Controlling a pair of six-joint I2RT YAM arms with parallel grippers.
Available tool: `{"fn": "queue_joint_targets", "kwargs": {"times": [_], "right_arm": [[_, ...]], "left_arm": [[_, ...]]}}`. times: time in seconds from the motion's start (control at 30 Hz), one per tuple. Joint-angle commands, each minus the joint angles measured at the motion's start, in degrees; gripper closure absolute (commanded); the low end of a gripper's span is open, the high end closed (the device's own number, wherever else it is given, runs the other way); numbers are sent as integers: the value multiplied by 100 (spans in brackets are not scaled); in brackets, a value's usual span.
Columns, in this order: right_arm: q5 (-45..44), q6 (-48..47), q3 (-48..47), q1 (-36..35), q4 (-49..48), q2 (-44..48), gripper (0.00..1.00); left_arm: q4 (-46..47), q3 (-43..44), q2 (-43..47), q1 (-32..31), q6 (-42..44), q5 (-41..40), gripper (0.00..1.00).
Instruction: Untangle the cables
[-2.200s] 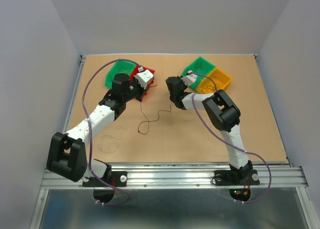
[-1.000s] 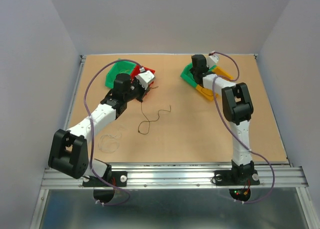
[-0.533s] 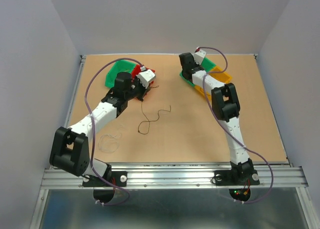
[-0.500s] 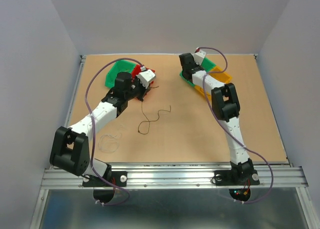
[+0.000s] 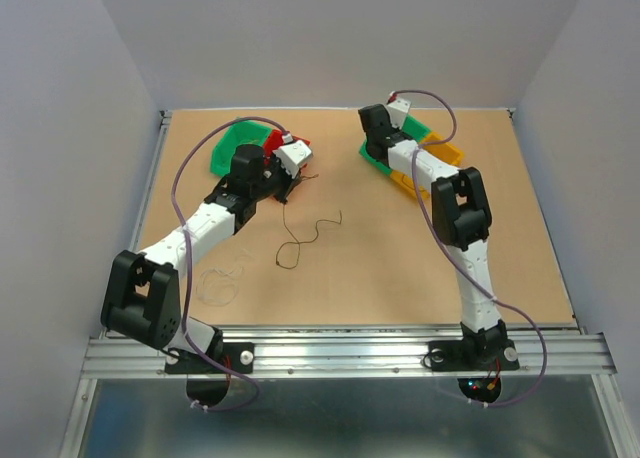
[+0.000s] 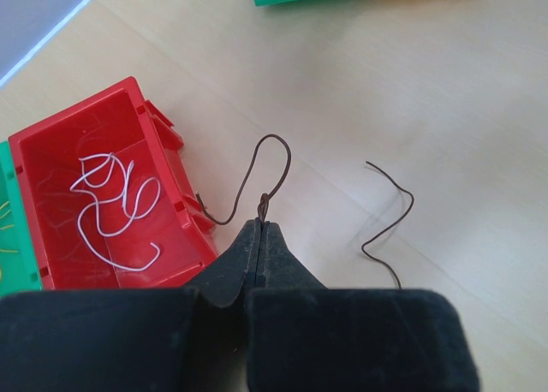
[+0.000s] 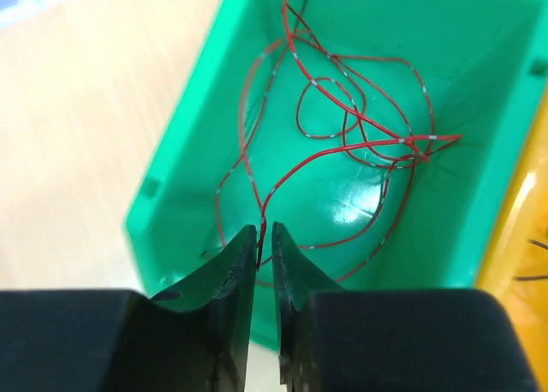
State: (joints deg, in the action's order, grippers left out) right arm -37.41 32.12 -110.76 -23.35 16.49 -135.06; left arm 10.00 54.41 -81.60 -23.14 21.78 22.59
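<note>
Left tool point(image 6: 263, 224) clamped on brown wire point(image 6: 276, 136); right tool point(image 7: 264, 230) barely parted: red wire point(image 7: 418, 144) to be dropped clear inside green bin point(image 7: 184, 152).

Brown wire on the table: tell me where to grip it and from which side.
Probably pinch the brown wire at its middle bend, straight down from above: it lies flat and wavy on the table, with one end held up in the left gripper.

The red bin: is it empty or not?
Not empty: a whitish cable lies curled on the floor of the red bin.
</note>
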Motion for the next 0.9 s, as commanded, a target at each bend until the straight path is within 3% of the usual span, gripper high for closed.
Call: {"fn": "queue_joint_targets", "kwargs": {"times": [0.0, 0.2, 0.37, 0.47, 0.57, 0.7, 0.87], "right_arm": [[40, -241, 186, -99, -93, 787, 73], [155, -347, 406, -90, -164, 1149, 40], [137, -461, 651, -90, -225, 1421, 32], [882, -907, 1072, -134, -549, 1684, 32], [1323, -1339, 2388, -371, -1278, 2641, 29], [2034, -1472, 4933, -486, -2787, 3941, 23], [3879, -1726, 6679, -556, -3872, 5112, 19]], "left_arm": [[116, 228, 66, 28, 46, 158, 100], [116, 228, 57, 28, 72, 202, 100], [107, 228, 57, 28, 90, 228, 100], [107, 219, 48, 28, 116, 325, 100], [46, 245, 31, 20, 160, 439, 100], [-374, 490, -249, -68, 265, 694, 100], [-763, 764, -672, -262, 459, 694, 100]]}}
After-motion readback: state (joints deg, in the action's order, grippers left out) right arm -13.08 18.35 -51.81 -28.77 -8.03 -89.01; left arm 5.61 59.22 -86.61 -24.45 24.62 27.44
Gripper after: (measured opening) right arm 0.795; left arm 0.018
